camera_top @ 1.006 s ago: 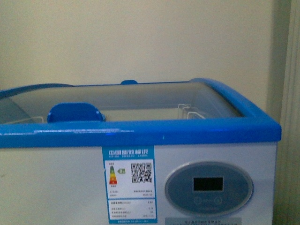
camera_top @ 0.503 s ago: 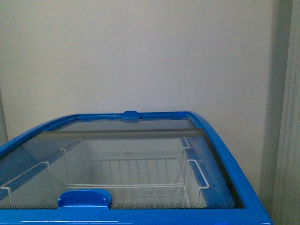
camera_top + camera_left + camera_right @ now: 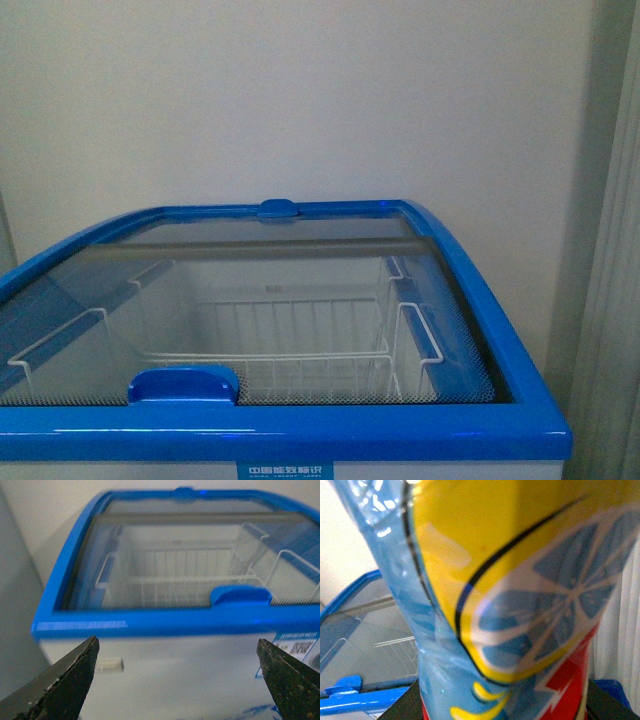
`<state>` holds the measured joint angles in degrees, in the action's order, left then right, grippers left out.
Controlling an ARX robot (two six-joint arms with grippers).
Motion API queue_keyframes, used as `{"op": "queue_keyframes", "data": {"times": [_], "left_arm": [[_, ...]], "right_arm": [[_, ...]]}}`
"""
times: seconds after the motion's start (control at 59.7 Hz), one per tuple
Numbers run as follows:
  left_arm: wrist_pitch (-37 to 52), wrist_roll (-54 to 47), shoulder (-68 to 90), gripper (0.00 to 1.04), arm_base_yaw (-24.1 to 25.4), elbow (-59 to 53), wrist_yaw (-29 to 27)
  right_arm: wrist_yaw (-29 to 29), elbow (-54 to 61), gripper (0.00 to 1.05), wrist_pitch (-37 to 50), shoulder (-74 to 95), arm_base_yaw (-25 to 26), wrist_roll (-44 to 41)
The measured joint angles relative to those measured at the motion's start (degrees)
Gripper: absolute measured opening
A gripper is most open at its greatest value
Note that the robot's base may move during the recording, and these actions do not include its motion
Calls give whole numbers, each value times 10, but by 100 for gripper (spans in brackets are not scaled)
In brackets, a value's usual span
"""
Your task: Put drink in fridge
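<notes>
Right now the chest freezer [image 3: 300, 432] fills the lower frame, its glass lid [image 3: 270, 290] seemingly shut. The left claw [image 3: 176, 645] gapes empty; the right claw [image 3: 505, 707] grips the drink bottle [image 3: 510, 580]. Approach step, I'd say: next, slide the blue lid handle [image 3: 183, 384].

Front view: even, soft indoor light with no hard shadows; the fridge [image 3: 300, 430] is slightly soft, and its glass lid [image 3: 250, 300] carries a pale haze rather than glare. Left wrist view: fridge blurred throughout, the left pincer [image 3: 176, 645] dark and underlit. Right wrist view: the drink [image 3: 510, 605] fills the frame out of focus, with white glints on its upper part.
</notes>
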<state>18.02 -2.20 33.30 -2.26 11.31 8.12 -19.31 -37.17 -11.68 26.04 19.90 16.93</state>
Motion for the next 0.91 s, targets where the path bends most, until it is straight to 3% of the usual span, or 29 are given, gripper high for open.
{"op": "queue_keyframes", "data": {"times": [0.134, 0.335, 0.469, 0.603, 0.905], "left_arm": [[117, -113, 161, 97, -17, 83, 45], [158, -323, 320, 97, -49, 182, 128], [135, -549, 410, 97, -70, 239, 190], [101, -718, 484, 97, -71, 278, 206], [47, -870, 554, 97, -51, 336, 210]], "right_arm": [[2, 0, 44, 0, 0, 0, 0], [2, 0, 44, 0, 0, 0, 0], [2, 0, 44, 0, 0, 0, 0], [2, 0, 44, 0, 0, 0, 0], [2, 0, 44, 0, 0, 0, 0]]}}
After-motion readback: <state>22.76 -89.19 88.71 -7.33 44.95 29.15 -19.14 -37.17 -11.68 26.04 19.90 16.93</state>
